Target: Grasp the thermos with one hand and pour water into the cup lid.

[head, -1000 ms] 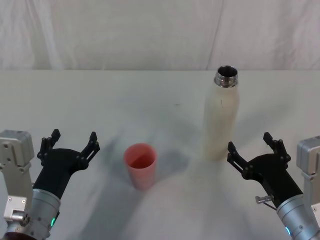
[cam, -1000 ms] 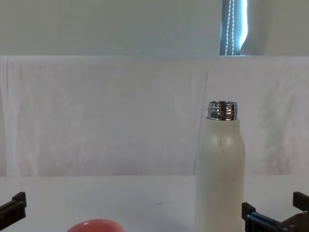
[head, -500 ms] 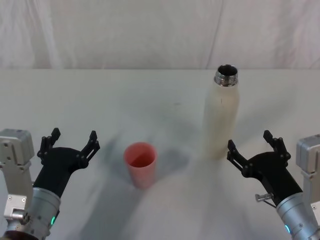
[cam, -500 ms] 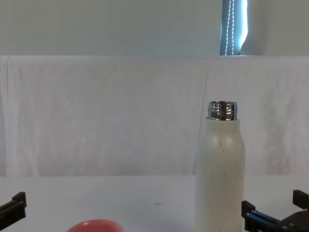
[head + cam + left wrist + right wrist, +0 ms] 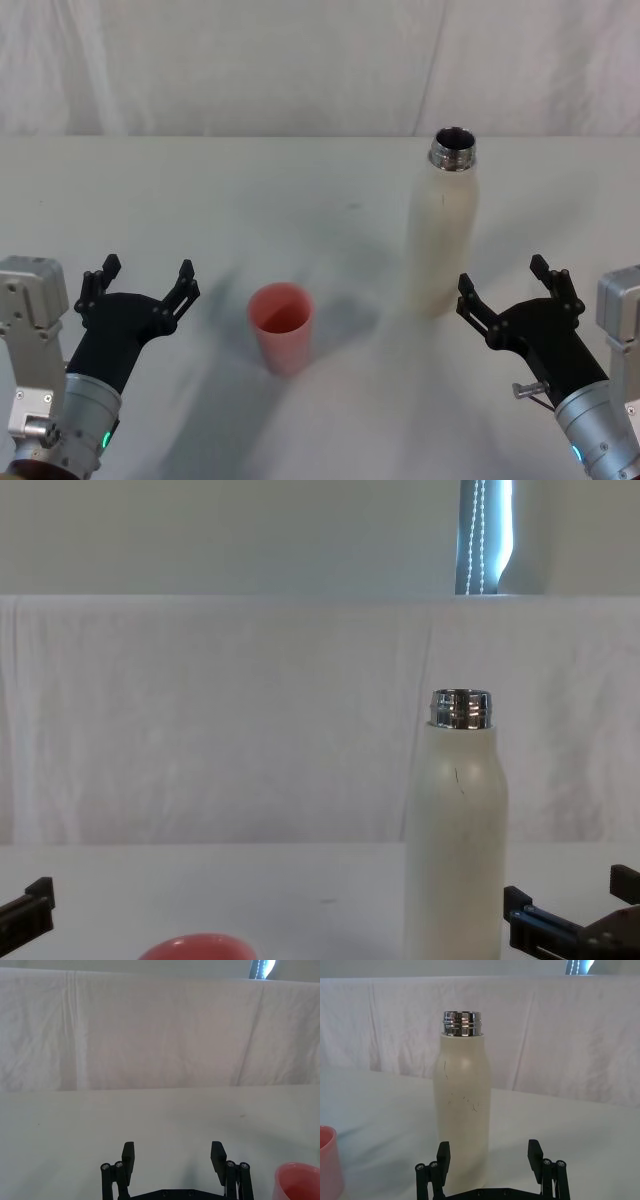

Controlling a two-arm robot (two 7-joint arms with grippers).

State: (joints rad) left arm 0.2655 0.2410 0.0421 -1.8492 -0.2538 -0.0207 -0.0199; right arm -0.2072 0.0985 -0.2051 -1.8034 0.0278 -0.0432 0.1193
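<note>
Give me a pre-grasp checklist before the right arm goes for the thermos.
1. Thermos upright, neck uncapped: ok.
2. Right gripper jaws open wide enough for the body: looks ok, judged from the right wrist view.
3. Right gripper lined up with the thermos: not ok, it sits to the bottle's right and nearer the robot.
4. Cup lid upright, mouth up, apart from the thermos: ok.
5. Left gripper open, parked left of the cup lid, out of the path: ok.
6. Water level inside the thermos: cannot tell.
</note>
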